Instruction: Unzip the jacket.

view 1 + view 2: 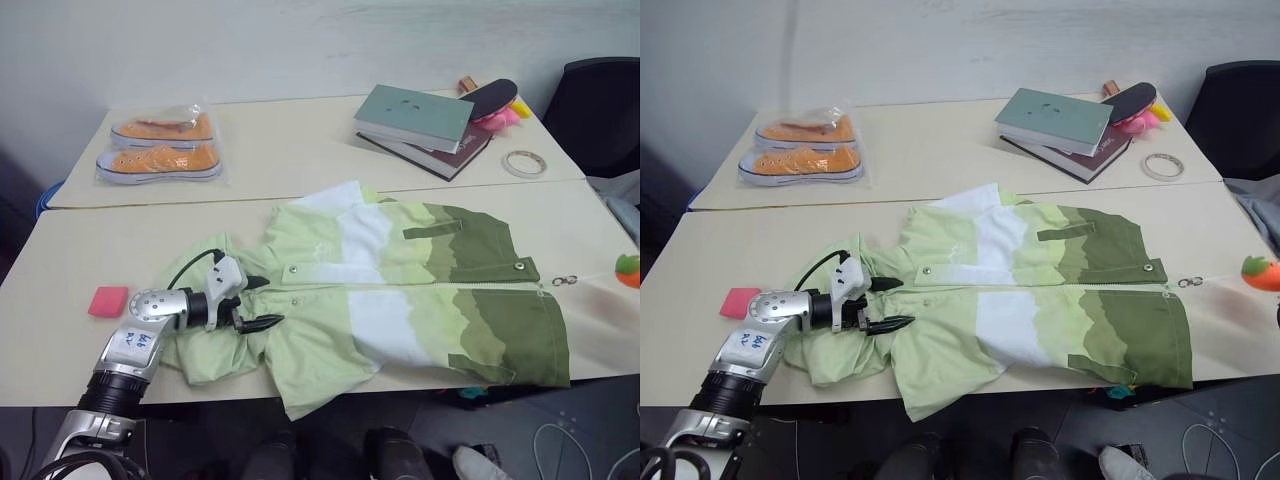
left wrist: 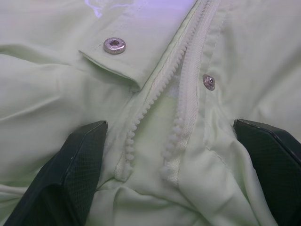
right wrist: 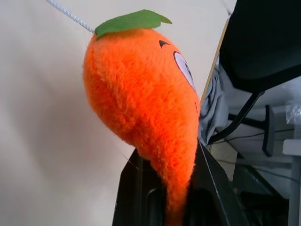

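**Jacket flat on the table, its zip parted at the collar end**

The jacket (image 1: 400,290) lies spread across the near table (image 1: 60,330), collar end toward the left, hem end toward the right. At the collar the two rows of zip teeth (image 2: 155,122) lie apart, a silver snap (image 2: 114,45) on one side. The left gripper (image 1: 262,302) hovers over that end, fingers spread wide, holding nothing. The right gripper (image 3: 167,197) is closed on a plush carrot (image 3: 146,89); a cord (image 3: 70,16) seems to run from its leaf. A pink block (image 1: 108,301) lies near the left arm. Orange shoes (image 1: 160,148), books (image 1: 420,125) and a tape roll (image 1: 525,163) sit on the far table.
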`<state>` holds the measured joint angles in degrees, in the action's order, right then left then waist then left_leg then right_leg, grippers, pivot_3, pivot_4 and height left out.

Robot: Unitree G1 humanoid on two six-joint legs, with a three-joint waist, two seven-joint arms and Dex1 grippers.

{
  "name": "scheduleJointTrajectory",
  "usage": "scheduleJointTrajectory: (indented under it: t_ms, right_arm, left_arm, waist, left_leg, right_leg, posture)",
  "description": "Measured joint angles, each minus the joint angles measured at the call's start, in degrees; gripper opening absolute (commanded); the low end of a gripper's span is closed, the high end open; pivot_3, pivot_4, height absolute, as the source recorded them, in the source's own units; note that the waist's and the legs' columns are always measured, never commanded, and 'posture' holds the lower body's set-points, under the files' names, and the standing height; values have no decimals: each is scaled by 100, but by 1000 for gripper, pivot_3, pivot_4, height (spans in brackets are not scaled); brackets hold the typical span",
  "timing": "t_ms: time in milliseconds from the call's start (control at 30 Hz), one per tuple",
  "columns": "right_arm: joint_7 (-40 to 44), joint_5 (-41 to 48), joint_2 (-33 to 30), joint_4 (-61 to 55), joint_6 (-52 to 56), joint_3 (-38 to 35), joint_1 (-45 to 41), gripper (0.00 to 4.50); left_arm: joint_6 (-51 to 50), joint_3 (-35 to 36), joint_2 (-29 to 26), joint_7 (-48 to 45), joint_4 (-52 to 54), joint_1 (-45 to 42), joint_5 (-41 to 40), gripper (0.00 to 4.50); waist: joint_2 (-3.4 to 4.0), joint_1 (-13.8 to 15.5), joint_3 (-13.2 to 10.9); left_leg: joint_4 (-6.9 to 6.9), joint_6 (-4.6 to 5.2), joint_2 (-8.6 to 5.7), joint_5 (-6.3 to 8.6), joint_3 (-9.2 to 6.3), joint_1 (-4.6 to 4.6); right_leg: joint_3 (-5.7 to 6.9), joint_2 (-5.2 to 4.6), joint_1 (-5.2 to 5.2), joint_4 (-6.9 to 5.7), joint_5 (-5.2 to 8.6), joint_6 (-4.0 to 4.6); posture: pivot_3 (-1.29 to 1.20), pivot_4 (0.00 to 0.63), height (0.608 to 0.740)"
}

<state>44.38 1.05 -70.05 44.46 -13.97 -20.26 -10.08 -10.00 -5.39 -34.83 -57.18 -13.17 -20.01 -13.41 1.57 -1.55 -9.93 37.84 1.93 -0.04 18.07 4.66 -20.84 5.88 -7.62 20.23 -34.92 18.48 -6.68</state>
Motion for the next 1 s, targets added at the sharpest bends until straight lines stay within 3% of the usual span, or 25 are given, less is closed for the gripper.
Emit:
scheduleJointTrajectory:
  t_ms: [233, 400, 533, 633, 767, 933, 1000]
  right_arm:
    - [-495, -407, -159, 313, -172, 388, -762, 3]
    - [-427, -445, -242, 339, 696, 536, -862, 3]
    - [-296, -346, -247, 97, 1329, 525, -394, 3]
    - [328, -53, -275, -749, 2339, 338, 596, 3]
    - [-18, 135, 221, -1332, 2028, -131, 907, 3]
    - [-208, 323, 587, -1595, 1078, -626, 1188, 1611]
    - [-188, 447, 705, -1600, 565, -812, 1279, 2262]
  left_arm:
    - [494, -23, 22, -31, -607, -204, 1, 4500]
    - [624, -11, 43, 51, -778, -250, 1, 4500]
    - [702, -14, 72, 123, -820, -247, 1, 4500]
    - [759, -5, 90, 137, -874, -257, 1, 4500]
    - [770, 151, 37, 69, -911, -164, -9, 4500]
    - [386, 522, -73, -243, -324, 188, -496, 4500]
    - [48, 672, -215, -372, 64, 326, -760, 4500]
  waist:
    - [17, 0, 10]
    - [25, 45, 15]
    - [28, 134, 17]
    - [31, 171, 19]
    - [32, 105, 20]
    - [13, 111, 8]
    - [-30, 118, -19]
  left_leg:
    - [0, 0, 2, -1, 10, 14]
    - [0, 5, -3, -1, 6, 16]
    - [0, 11, -9, 1, 7, 16]
    - [-3, 15, -8, 9, 1, 15]
    - [-15, -24, -6, 35, 14, 32]
    - [-68, -8, 0, 0, 46, 30]
    - [-65, -10, 8, -11, 46, 0]
  right_leg:
    - [-2, -2, -3, -10, 0, 1]
    - [-15, -13, -10, -10, 0, 1]
    - [-25, -20, -10, -8, 0, 1]
    - [-23, -24, -10, -3, 0, 1]
    - [-22, -17, -12, -9, 0, 0]
    - [-15, -1, 29, -7, 2, 0]
    - [-7, 11, 46, -17, 2, 1]
  posture:
    - [0, 150, 740]
    - [0, 150, 740]
    - [0, 150, 740]
    - [0, 150, 740]
    - [0, 150, 740]
    - [0, 150, 740]
    - [0, 150, 740]
